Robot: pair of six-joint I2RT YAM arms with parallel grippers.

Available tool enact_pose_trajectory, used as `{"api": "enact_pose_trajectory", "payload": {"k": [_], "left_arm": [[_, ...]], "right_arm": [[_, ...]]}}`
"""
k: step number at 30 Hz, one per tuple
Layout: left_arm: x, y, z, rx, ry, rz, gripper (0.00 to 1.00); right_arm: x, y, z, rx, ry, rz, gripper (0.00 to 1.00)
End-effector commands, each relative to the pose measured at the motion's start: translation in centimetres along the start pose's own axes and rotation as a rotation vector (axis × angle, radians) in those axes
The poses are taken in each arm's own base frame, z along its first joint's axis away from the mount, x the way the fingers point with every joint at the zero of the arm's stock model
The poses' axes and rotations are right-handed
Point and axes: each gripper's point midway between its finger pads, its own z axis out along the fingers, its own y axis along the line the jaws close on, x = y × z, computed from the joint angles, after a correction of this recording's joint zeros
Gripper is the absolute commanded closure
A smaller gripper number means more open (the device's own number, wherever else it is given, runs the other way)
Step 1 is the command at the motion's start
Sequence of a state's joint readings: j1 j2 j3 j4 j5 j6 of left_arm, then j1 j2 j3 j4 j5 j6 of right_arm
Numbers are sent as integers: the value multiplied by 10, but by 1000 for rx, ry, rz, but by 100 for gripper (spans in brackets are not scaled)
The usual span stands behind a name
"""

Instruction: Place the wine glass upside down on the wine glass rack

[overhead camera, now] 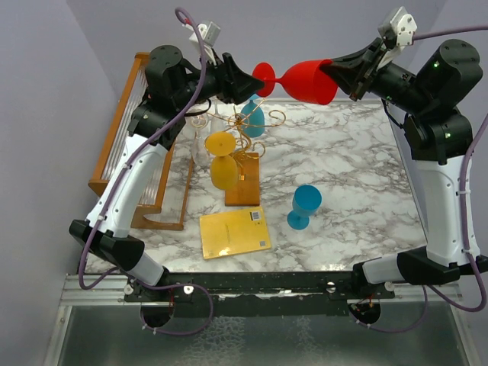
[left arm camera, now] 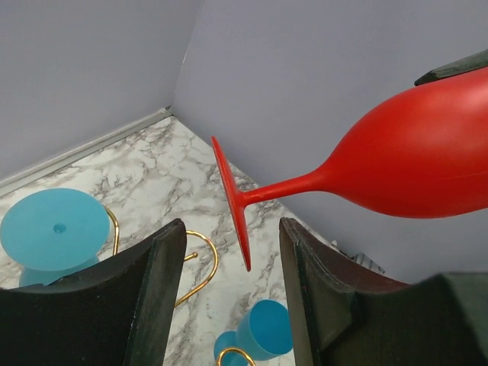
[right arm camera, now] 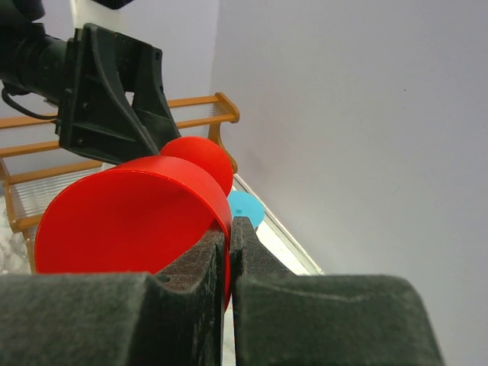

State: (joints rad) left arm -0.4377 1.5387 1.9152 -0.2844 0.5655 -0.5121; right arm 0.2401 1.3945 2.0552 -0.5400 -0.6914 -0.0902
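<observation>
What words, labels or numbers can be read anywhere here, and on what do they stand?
No text can be read in any view.
Yellow card: two small printed patches near its right edge, too small to read.

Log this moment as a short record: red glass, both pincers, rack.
Red wine glass: horizontal in the air, foot toward the left arm
Right pincer: shut on the bowl's rim
Left pincer: open, fingers either side of the foot
Wine glass rack: yellow glass and teal glass hang on it
</observation>
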Motion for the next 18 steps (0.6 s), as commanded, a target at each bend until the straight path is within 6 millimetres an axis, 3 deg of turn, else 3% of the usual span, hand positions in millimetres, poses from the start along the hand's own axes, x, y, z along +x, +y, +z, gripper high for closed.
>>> {"api": "enact_pose_trajectory", "payload": {"k": [1,11,18], "left_arm": [[1,-3,3,46,-3,-7,48],[7,-3,3,61,11,-13,74],[7,-4,1,57,10,-11,100]], "right_arm": [[-4,13,-4,-56,-11,12,99],[1,12,-3,-58,-3,11,99],[6,11,-2,-51,6,8,99]]}}
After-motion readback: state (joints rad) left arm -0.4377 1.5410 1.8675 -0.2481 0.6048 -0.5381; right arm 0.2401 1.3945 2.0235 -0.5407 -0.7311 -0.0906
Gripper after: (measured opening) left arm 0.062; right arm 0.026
